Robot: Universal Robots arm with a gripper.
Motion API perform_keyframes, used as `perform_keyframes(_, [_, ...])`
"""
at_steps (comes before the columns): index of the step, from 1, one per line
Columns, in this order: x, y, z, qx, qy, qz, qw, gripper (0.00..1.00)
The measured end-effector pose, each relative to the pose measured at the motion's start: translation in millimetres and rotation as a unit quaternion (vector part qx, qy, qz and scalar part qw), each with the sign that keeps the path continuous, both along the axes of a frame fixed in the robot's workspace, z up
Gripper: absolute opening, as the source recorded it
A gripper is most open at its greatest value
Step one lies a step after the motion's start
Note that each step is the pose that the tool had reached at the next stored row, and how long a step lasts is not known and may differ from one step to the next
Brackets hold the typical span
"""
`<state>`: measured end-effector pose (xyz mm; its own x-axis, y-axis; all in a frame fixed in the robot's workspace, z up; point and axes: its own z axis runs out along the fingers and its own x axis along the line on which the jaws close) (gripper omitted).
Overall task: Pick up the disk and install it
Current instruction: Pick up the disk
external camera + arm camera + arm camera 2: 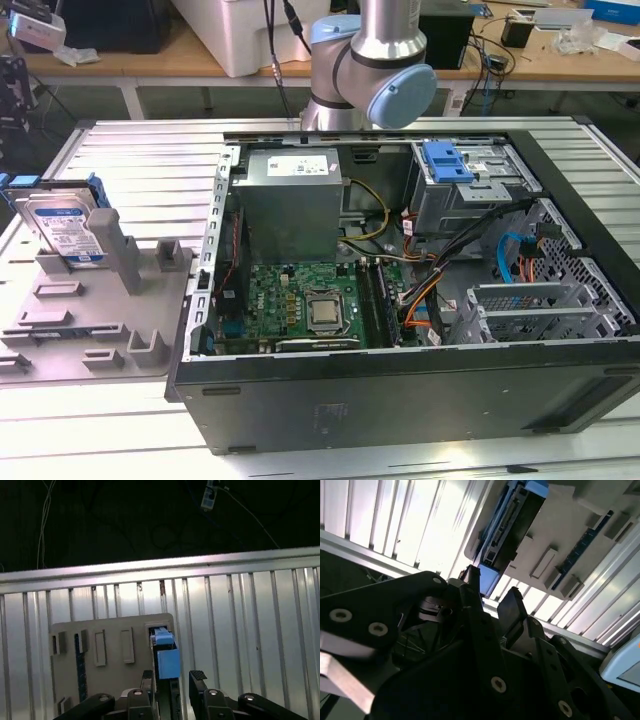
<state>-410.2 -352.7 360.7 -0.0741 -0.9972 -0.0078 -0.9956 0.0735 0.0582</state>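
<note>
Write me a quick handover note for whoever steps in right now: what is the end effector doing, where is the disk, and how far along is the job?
End effector: open and holding nothing. In the first wrist view its fingers line up with the disk but do not touch it.
Disk: standing on edge in the gray holder, on the exterior view's left, beside the open computer case.
Done: disk not yet picked up.
Left: pickup and installation.
</note>
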Motion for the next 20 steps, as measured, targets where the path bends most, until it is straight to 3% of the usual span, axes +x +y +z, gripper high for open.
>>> perform_keyframes(1, [-0.1,0.0,-0.2,0.0000,0.0001,0.012,0.9999,0.42])
perform_keyframes(4, [-0.2,0.0,-0.9,-0.0002,0.0001,0.019,0.9998,0.42])
perform_keyframes(11, [-0.5,0.1,-4.2,-0.0060,-0.0010,0.021,0.9998,0.42])
perform_keyframes(20, [-0.7,0.5,-7.8,-0.0082,-0.0014,0.022,0.9997,0.42])
